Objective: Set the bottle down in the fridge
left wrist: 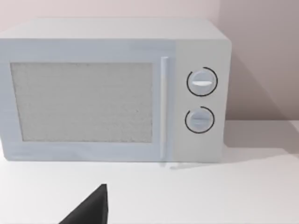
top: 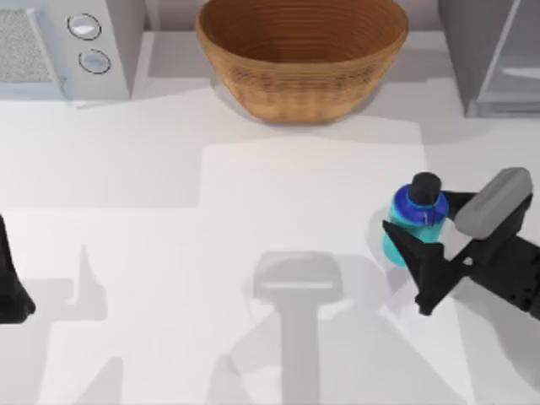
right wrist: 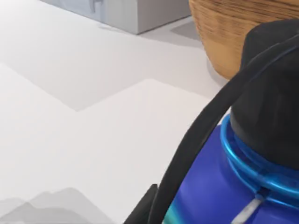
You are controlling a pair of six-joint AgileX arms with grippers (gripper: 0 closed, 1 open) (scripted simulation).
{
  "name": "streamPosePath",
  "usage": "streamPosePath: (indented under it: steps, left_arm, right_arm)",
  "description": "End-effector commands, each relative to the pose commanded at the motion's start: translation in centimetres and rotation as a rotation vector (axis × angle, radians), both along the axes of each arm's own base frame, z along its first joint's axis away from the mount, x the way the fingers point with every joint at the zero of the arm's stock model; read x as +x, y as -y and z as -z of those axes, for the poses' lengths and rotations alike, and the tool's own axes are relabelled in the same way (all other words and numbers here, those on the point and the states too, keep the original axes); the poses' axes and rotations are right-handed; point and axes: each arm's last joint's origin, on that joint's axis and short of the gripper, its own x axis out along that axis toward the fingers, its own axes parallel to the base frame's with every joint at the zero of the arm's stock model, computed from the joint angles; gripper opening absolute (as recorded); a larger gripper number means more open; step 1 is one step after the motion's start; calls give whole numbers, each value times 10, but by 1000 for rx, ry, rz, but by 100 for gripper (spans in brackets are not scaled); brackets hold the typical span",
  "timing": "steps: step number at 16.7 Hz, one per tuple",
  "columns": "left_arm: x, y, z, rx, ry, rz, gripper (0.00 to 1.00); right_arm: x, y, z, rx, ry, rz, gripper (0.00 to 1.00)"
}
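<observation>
The right hand [top: 422, 245] clasps the small turquoise bottle with dark blue shoulder and black cap [top: 415, 218] by its body, near the tabletop's [top: 211, 253] right edge. It looks light, rigid and smooth, so a mid-body hold suits it.

The fridge [top: 489, 55] is running off the top view's upper right corner, so I'm seeing just part of its dark side and pale panel. My right gripper [top: 419, 253] is covering the lower side of the bottle [top: 415, 215], and my arm is running off the right edge. In my right wrist view the bottle [right wrist: 215, 186] is getting cropped, base out of frame. My left gripper [top: 13, 287] is sitting cut off at the left edge. The basket [top: 301, 55] is losing its far rim at the top.
</observation>
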Motion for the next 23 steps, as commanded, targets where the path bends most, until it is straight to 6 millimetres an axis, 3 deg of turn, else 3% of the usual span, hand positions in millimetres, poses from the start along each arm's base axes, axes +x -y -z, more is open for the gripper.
streamPosePath:
  steps: [3, 9, 14, 19, 23]
  left_arm:
    - [0, 0, 0, 0, 0, 0, 100]
    - [0, 0, 0, 0, 0, 0, 100]
    - [0, 0, 0, 0, 0, 0, 100]
    - [0, 0, 0, 0, 0, 0, 100]
    - [0, 0, 0, 0, 0, 0, 100]
  right_arm:
    - [-6, 14, -3, -12, -5, -8, 1]
    - [-5, 14, -4, -11, -2, -7, 1]
    - [-12, 25, -31, 1, 42, 81, 1]
    - [-42, 49, -65, 13, 93, 267, 1]
    - [-77, 69, -74, 23, 125, 444, 1]
